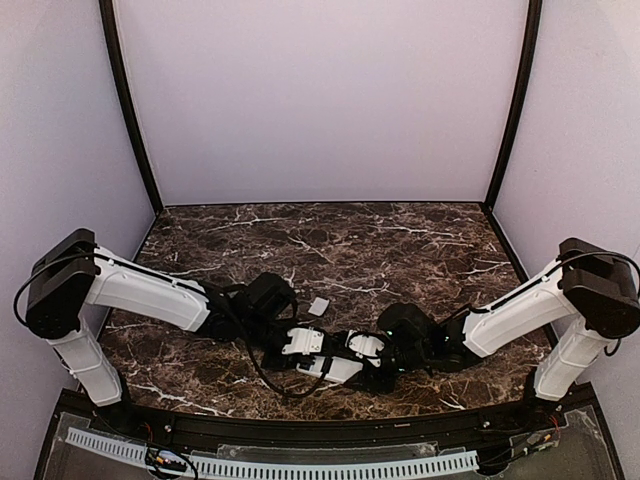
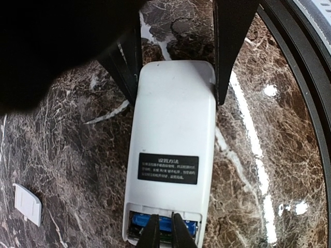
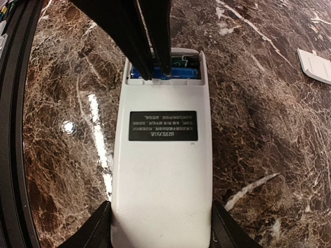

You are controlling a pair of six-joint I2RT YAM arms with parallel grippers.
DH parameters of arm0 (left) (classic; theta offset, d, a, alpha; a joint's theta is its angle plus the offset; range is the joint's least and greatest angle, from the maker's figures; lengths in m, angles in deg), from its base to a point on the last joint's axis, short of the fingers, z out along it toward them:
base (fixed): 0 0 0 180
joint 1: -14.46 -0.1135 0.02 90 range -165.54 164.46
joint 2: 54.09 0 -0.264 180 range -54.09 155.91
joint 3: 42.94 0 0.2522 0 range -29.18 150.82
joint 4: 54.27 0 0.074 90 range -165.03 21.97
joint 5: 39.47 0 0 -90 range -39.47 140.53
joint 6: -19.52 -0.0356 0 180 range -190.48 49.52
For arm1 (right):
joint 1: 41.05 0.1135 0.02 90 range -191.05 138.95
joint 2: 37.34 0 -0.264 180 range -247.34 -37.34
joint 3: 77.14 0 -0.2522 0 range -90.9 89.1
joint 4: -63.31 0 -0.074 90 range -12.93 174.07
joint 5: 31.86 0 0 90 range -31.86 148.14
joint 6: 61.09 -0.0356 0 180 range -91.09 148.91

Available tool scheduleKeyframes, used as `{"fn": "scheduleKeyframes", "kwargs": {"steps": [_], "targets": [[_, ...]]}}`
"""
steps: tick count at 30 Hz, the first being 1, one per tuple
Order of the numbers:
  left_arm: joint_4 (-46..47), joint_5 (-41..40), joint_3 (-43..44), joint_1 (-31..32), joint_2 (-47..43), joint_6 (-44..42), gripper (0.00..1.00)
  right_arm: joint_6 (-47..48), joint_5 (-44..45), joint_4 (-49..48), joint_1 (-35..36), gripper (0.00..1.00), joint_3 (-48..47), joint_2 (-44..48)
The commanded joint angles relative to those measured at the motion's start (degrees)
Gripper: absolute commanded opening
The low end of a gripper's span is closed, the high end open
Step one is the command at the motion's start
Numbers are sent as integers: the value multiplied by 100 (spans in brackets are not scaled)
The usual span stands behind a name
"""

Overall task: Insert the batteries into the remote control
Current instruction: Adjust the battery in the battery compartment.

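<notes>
The white remote control (image 2: 173, 129) lies back up on the marble table, with a black label and its battery bay open. It also shows in the right wrist view (image 3: 161, 170) and the top view (image 1: 332, 370). Blue batteries (image 2: 138, 221) sit in the bay (image 3: 182, 73). My left gripper (image 2: 164, 233) is nearly shut, with its tips down in the bay on a blue battery. My right gripper (image 3: 163, 232) is shut on the remote's other end, one finger on each long side.
The small loose white cover (image 1: 318, 306) lies on the marble just behind the grippers. It is at the lower left of the left wrist view (image 2: 27, 204) and the upper right of the right wrist view (image 3: 314, 66). The table's black front rail (image 3: 10, 129) runs close by.
</notes>
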Motion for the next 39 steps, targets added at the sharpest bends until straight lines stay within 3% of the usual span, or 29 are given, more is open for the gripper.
{"fn": "scheduleKeyframes", "kwargs": {"steps": [1, 11, 19, 22, 27, 29, 32, 39], "targets": [[-395, -444, -368, -1, -129, 92, 11, -14, -106, 190, 66, 0, 98, 31], [628, -121, -783, -58, -1168, 1019, 25, -67, 191, 236, 69, 0, 105, 83], [421, 21, -544, -353, -1256, 3505, 50, -84, 522, 240, 64, 0, 133, 160], [343, 369, -523, -466, -1086, 4588, 53, -129, 688, 250, 67, 0, 135, 163], [341, 780, -531, -482, -837, 5626, 62, -120, 759, 233, 82, 0, 143, 181], [267, 780, -525, -482, -711, 5718, 60, -111, 759, 225, 87, 0, 123, 151], [169, 783, -483, -468, -574, 5739, 50, -111, 741, 230, 88, 0, 115, 121], [-622, 171, -2, -248, -91, 5400, 47, -129, 765, 233, 90, 0, 141, 165]]}}
